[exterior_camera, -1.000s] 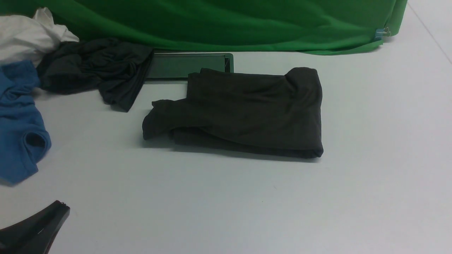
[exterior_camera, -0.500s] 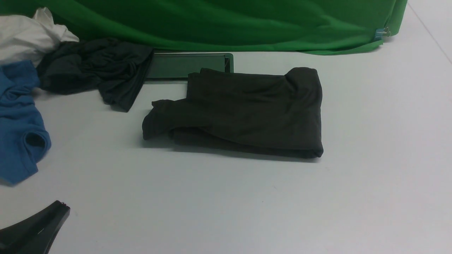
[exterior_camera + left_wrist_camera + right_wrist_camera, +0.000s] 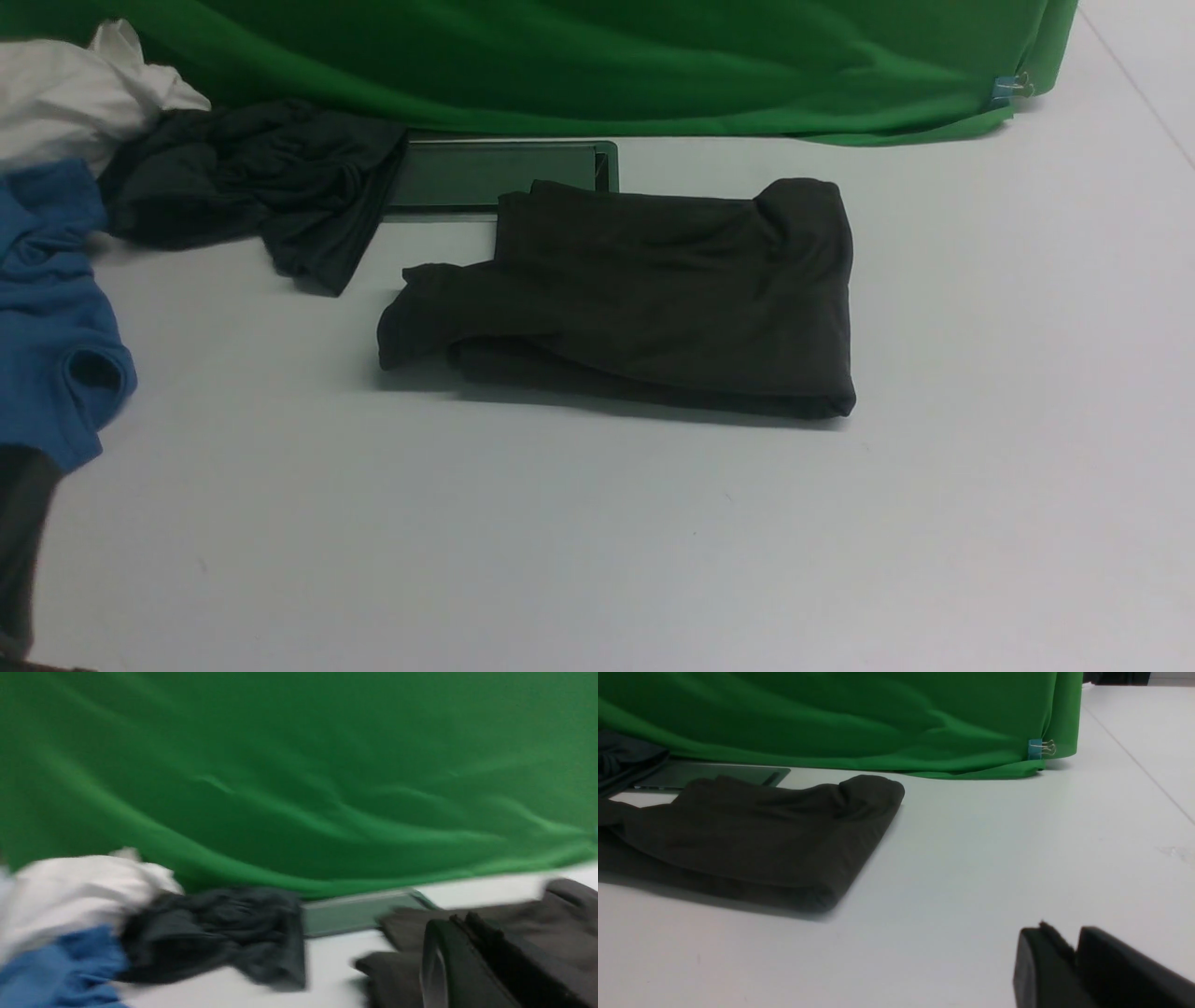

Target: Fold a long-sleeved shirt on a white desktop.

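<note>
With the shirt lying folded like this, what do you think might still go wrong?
1. The long-sleeved shirt has a sleeve end poking out at its left; a nudge could loosen the fold.
2. Its far edge overlaps the dark tray, so it may sit unevenly.
3. The charcoal garment lies close and could get snagged.

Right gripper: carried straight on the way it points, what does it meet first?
Probably nothing soon: ahead of the right gripper is bare white desktop, the long-sleeved shirt off to one side. Depth is unclear.
</note>
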### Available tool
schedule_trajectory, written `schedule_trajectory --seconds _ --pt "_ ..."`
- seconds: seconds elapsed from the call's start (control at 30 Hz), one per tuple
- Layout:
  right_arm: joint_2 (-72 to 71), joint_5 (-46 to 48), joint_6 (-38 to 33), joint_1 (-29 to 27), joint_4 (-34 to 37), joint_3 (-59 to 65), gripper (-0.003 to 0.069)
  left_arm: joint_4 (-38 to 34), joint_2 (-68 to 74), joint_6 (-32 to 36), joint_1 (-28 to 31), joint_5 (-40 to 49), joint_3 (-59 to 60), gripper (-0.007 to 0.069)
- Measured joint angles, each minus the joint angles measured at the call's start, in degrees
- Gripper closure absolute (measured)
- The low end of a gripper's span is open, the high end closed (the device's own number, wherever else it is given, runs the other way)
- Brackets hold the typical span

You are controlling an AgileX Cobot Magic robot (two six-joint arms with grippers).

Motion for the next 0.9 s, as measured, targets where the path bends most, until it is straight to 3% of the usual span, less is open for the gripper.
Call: schedule_trajectory --seconds 0.17,0.27,0.33,0.9 --pt "0.0 0.0 0.0 0.0 0.0 0.0 0.0545 2.09 -1.57 -2.72 7.17 2.29 2.41 0.0604" --pt "-0.02 0.0 0.0 0.0 0.0 0.0 0.0529 3.04 -2.6 -4.04 9.58 14.04 2.53 0.0604" --pt "-0.07 0.0 0.0 0.0 0.0 0.0 0.0526 3.28 -2.69 -4.9 9.88 16.89 2.59 0.0604" --pt "-0.07 0.0 0.0 0.0 0.0 0.0 0.0508 3.76 -2.79 -5.88 9.94 17.59 2.59 0.0604"
